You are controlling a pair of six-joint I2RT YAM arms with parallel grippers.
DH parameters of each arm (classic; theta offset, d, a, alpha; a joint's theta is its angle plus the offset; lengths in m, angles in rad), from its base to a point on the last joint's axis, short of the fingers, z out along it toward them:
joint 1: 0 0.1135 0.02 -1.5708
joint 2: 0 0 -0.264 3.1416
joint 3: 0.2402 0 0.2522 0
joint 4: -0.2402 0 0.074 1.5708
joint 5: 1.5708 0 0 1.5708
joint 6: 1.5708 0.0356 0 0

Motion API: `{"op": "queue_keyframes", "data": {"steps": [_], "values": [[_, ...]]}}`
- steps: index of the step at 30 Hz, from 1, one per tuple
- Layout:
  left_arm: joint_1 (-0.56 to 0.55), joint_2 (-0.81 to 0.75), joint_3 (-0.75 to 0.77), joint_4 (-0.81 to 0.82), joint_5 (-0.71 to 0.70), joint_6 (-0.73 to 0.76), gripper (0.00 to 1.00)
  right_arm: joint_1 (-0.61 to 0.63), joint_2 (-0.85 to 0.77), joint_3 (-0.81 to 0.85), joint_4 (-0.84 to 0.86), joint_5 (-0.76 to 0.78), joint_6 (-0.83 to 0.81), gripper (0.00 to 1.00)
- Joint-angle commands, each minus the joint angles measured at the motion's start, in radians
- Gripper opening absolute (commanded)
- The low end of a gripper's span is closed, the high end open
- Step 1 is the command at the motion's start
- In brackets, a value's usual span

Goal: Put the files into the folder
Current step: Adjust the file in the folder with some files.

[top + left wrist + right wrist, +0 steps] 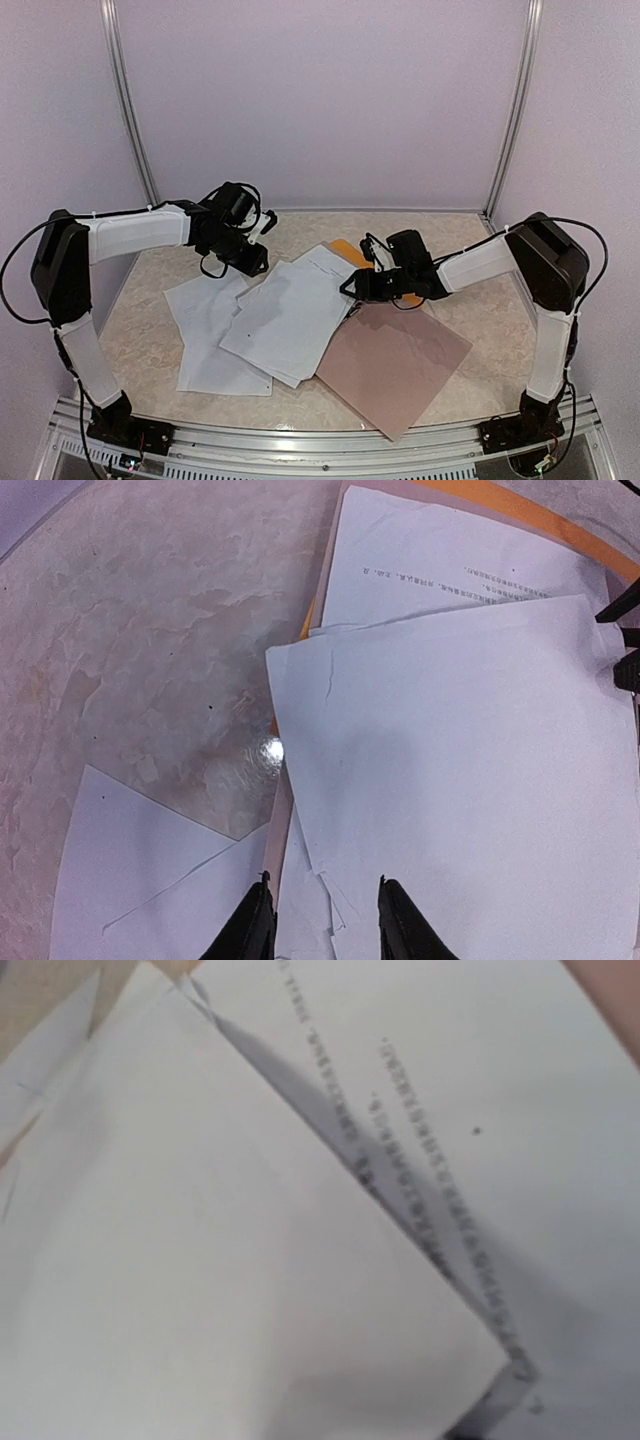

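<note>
Several files (290,315) atop folder (347,250), its pinkish cover (395,365) alongside

The folder's pinkish-brown open cover (395,365) lies cornerwise at the lower right of the frame, on a pale marbled tabletop (140,330). Plain lilac walls (320,100) stand behind.

Place: robot lab test cell
Enclosure: plain pale walls (320,100), aluminium corner posts (129,110)
Surface: beige marbled worktop (140,330), aluminium rail (320,445) at near edge
Machines: left arm (135,232) and right arm (480,262), cabled, mounted there
</note>
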Motion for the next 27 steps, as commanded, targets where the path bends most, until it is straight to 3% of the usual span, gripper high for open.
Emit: {"op": "queue_keyframes", "data": {"steps": [1,11,20,27], "values": [[-0.005,-0.028,-0.016,0.009,-0.010,-0.013,0.34,-0.008,0.033,0.004,0.067,-0.053,0.047,0.52],[-0.007,-0.027,-0.033,0.007,-0.049,-0.026,0.34,-0.007,0.060,0.014,0.101,-0.070,0.080,0.32],[-0.012,-0.047,-0.089,0.015,-0.065,-0.071,0.33,-0.008,0.032,-0.008,0.114,-0.041,0.086,0.00],[-0.061,-0.106,-0.138,-0.004,-0.029,-0.126,0.34,-0.008,-0.068,-0.083,0.111,-0.038,0.085,0.00]]}}
